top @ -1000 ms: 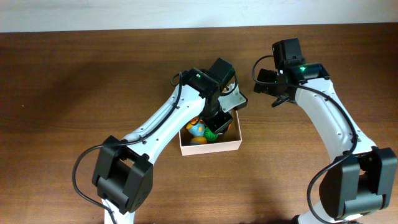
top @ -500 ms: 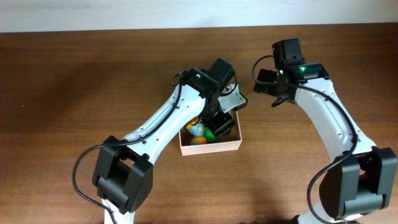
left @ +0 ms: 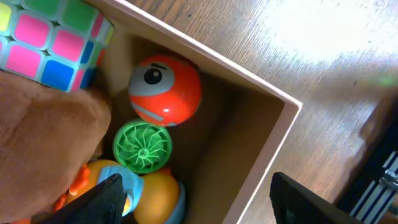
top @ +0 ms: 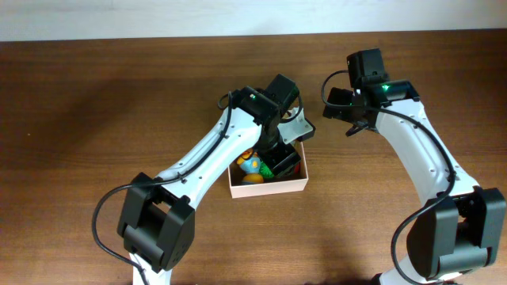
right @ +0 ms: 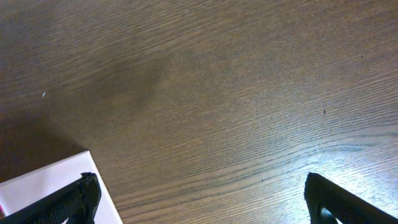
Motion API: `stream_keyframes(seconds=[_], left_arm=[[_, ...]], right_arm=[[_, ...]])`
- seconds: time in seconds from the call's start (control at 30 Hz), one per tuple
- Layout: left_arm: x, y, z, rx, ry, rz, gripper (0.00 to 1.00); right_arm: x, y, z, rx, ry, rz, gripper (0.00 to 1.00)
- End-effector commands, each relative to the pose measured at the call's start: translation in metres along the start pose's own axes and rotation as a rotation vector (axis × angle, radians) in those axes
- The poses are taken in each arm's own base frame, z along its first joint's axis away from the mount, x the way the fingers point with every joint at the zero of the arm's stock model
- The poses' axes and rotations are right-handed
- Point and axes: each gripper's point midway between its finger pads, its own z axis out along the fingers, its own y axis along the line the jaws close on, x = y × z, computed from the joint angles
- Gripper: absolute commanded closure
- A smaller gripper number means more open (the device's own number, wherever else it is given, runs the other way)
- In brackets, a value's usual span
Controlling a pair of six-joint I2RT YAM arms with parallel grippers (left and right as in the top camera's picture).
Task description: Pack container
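The container point(top: 269, 188), a square shallow box with white walls and tan inside, sits at the table's middle. In the left wrist view it point(left: 273, 124) holds an orange ball with an eye point(left: 165, 90), a green ribbed wheel point(left: 142, 147), an orange and blue toy point(left: 155, 196), a brown plush point(left: 43, 149) and a colourful puzzle cube point(left: 50, 37). My left gripper point(top: 283, 161) is open and empty over the box's right side; its jaws point(left: 199, 202) straddle the wall. My right gripper point(top: 348, 111) is open and empty over bare table right of the box; its jaws point(right: 202, 199) show wood between them.
The dark wooden table point(top: 95, 119) spreads all round the box. A white corner of the box point(right: 43, 183) shows at the lower left of the right wrist view. A pale wall point(top: 158, 16) runs along the far edge.
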Motion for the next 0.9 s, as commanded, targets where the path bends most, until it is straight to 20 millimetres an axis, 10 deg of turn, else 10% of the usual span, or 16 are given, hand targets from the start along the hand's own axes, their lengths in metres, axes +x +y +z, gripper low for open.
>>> stream_keyframes(seconds=[0.0, 0.47, 0.87], left_arm=[[0.001, 0.009, -0.001, 0.003, -0.012, -0.016, 0.24], [0.042, 0.159, -0.08, -0.272, -0.127, -0.533, 0.21], [0.104, 0.246, -0.143, -0.472, -0.233, -0.907, 0.16]], right_arm=[[-0.009, -0.002, -0.004, 0.008, -0.025, 0.017, 0.01], [-0.009, -0.002, -0.004, 0.008, -0.025, 0.017, 0.01], [-0.009, -0.002, -0.004, 0.008, -0.025, 0.017, 0.01]])
